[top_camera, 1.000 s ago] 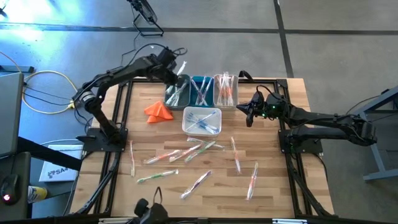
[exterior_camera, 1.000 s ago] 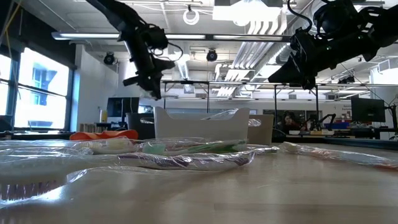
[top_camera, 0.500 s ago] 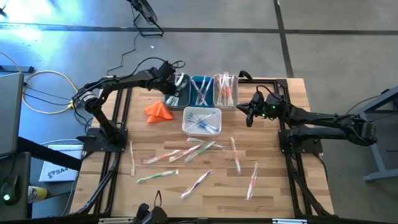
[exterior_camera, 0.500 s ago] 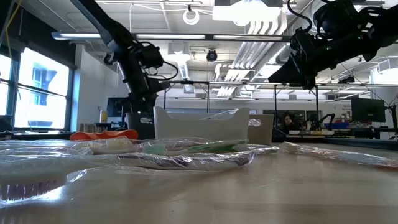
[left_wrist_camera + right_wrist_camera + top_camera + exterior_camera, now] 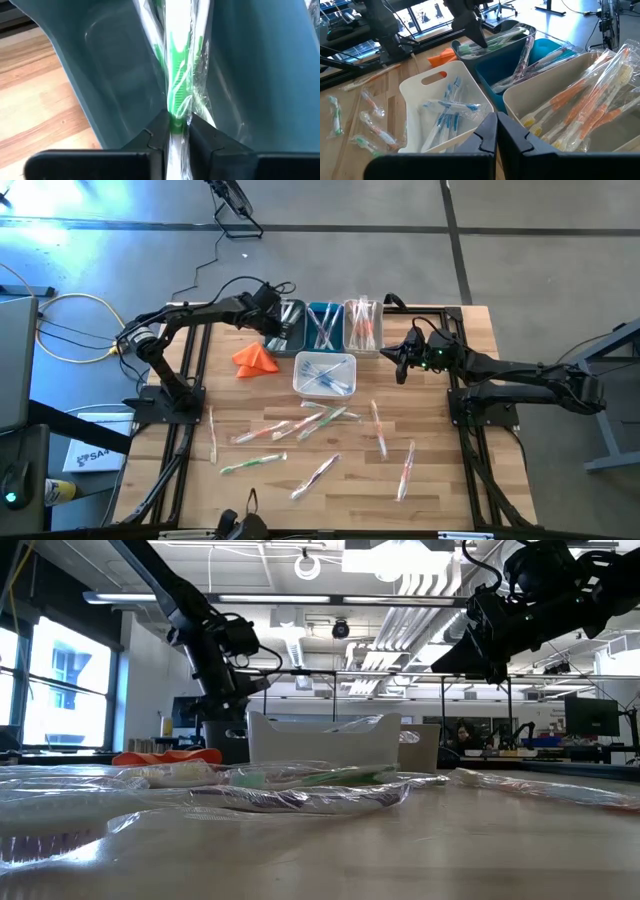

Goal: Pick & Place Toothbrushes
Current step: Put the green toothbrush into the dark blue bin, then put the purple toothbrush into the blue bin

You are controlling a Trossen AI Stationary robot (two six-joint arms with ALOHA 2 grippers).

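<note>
Progress: you are partway through; four bins at 12 o'clock on the worktop (image 5: 440,480) already hold wrapped toothbrushes, and roughly ten loose toothbrushes (image 5: 300,423) lie scattered from the centre toward 6 o'clock, not yet sorted.
Left pincer (image 5: 276,321): it sits low in the grey bin (image 5: 289,340), its fingers pinching a green toothbrush (image 5: 176,100) in its clear wrapper; judged, you are at the point of release.
Right pincer (image 5: 400,360): pressed together, empty, waiting above the worktop at 3 o'clock of the bins.
Grey bin: green-handled brushes.
Blue bin (image 5: 325,346): a few wrapped brushes, handle colour hard to tell.
Beige bin (image 5: 345,312): orange-handled brushes (image 5: 580,107).
White bin (image 5: 322,358): blue-handled brushes (image 5: 447,114), nearer the centre than the other three.
Orange cloth (image 5: 255,358): at 9 o'clock of the bins, apart from the sorting.
</note>
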